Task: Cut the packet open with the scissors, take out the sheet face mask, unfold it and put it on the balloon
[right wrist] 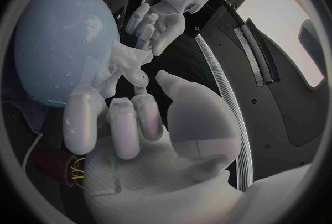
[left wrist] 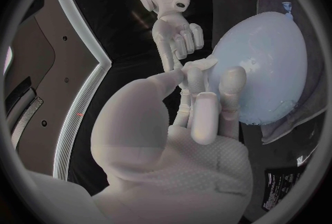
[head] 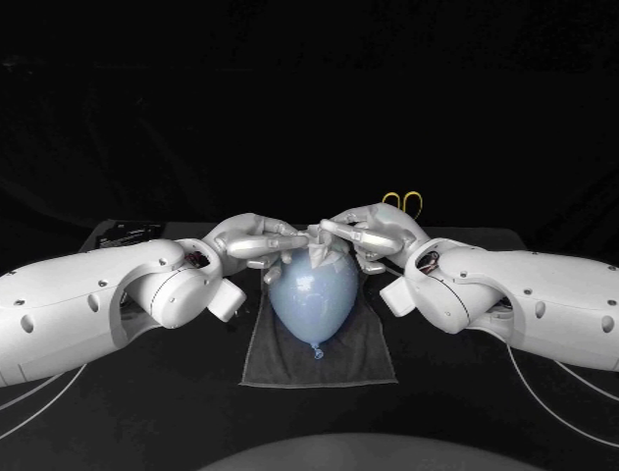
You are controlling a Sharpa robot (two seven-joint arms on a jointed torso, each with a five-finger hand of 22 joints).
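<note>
**Both hands on the mask at the top of the balloon**

Here's the pale blue balloon, lying in the middle of the black table on a grey cloth, its knot pointing to 6 o'clock. All the action is at its 12 o'clock end. The left hand comes in from 9 o'clock and the right hand from 3 o'clock. Between them sits the sheet face mask, a small bunched white wad right against the balloon's top. The left wrist view shows the left hand pinching the mask between thumb and fingertip, its other fingers resting on the balloon's skin. The right wrist view shows the right hand's fingertips touching the wad from the opposite side. Only the left hand, then, is grasping the mask. The scissors, with yellow handles, lie behind the right hand at 1 o'clock from the balloon.
</note>
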